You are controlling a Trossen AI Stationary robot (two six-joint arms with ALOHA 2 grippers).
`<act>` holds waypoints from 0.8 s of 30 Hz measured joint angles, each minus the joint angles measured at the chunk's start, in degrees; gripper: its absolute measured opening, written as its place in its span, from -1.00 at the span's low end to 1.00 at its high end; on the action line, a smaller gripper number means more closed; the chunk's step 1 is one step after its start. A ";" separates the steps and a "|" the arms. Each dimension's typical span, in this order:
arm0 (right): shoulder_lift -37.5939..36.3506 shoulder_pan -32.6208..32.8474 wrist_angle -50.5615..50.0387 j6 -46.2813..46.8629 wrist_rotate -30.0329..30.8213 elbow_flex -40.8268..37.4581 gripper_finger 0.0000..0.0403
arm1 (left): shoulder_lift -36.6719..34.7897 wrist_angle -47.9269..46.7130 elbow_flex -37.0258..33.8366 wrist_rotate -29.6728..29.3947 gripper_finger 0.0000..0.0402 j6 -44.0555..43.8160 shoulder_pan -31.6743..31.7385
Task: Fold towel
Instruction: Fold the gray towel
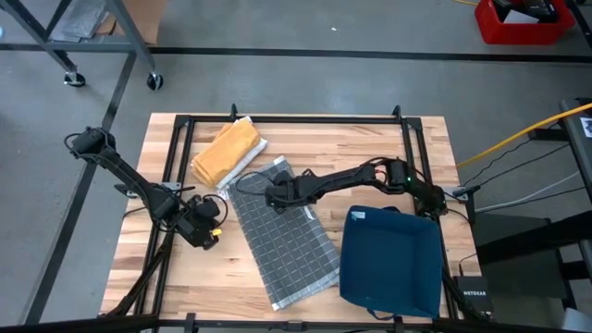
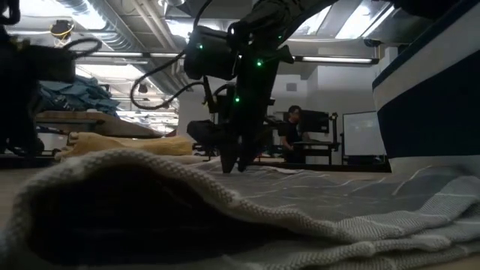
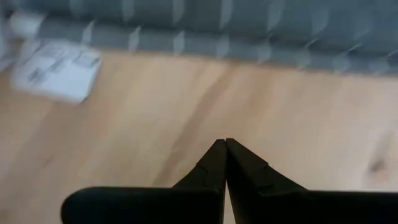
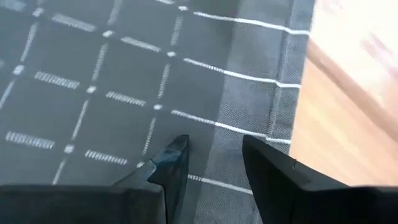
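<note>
**Right gripper over the towel's far end, grasp not yet made**

I read this as the reach-and-pinch step of a fold. The right gripper (image 1: 270, 196) hangs over the far end of the grey towel (image 1: 282, 236), near its hemmed edge. In the right wrist view its jaws stand partly open with the hem between and below them; nothing is caught yet. The low view shows the fingertips (image 2: 232, 163) right down at the cloth, though I cannot tell if they touch it.

The left gripper (image 1: 205, 231) moves over bare bench (image 1: 407, 157) just beside the towel's long edge, jaws pressed shut, holding nothing.

Next move, as I judge it: settle onto the hem, close on a single layer, then lift and carry that end toward the near end. The risk is pinching too far in from the hem and bunching the weave, or dragging the whole strip, since the left arm is not pinning it.

The towel: grey with a white grid of solid and dashed lines and a plain hemmed border. It lies as a long strip, set diagonally across the middle of the bench, already looking narrowed. Its near end humps up in a soft ridge in the low view. An orange cloth (image 1: 227, 151) sits folded beyond the far end; a blue bin (image 1: 393, 259) lies just beside the near one.
</note>
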 joint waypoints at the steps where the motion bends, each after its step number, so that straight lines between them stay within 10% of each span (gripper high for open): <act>1: -0.40 0.41 -0.27 -1.28 0.98 0.38 -0.23 | -0.02 2.24 0.00 -0.44 -1.00 1.04 0.00; 24: -6.18 3.84 -1.43 -16.62 -2.20 16.00 -0.23 | 21.97 52.25 0.97 -0.10 -1.00 15.80 4.80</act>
